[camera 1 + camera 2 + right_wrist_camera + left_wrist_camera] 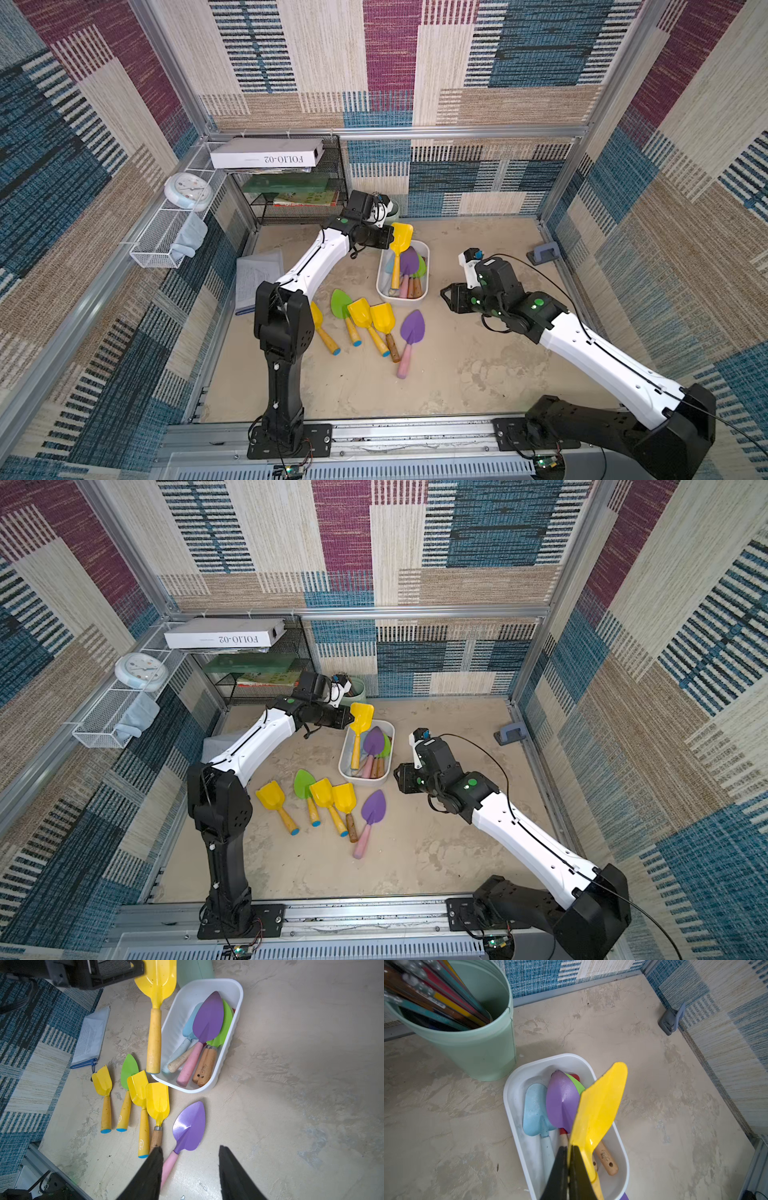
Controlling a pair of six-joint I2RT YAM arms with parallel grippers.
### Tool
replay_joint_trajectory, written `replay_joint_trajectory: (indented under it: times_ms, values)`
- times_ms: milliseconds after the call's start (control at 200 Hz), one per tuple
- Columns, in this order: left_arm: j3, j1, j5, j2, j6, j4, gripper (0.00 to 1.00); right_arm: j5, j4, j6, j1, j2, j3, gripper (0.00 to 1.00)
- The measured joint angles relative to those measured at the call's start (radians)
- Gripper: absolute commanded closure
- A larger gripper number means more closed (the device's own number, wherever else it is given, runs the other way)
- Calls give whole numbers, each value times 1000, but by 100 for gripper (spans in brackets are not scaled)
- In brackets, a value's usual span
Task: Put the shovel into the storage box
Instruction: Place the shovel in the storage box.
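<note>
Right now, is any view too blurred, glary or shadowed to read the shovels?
Left wrist: pencils in the mint cup are blurred, glare on the held yellow shovel. Right wrist: sheen on the loose purple shovel, shadow across the table. Both top views: wide-angle bending, otherwise clear.

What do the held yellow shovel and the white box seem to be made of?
Shovel: blade probably thin painted metal, glossy, with sharp folds and bright glints; handle looks like matte yellow-painted wood. Box: likely moulded plastic, smooth white, with rounded corners.
</note>
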Motion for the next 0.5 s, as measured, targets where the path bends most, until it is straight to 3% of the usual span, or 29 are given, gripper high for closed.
replay_joint_trajectory:
  times_ms: [501]
  values:
    - [97,21,40,153,-6,-18,100,7,-3,-1,-14,-6,-30,53]
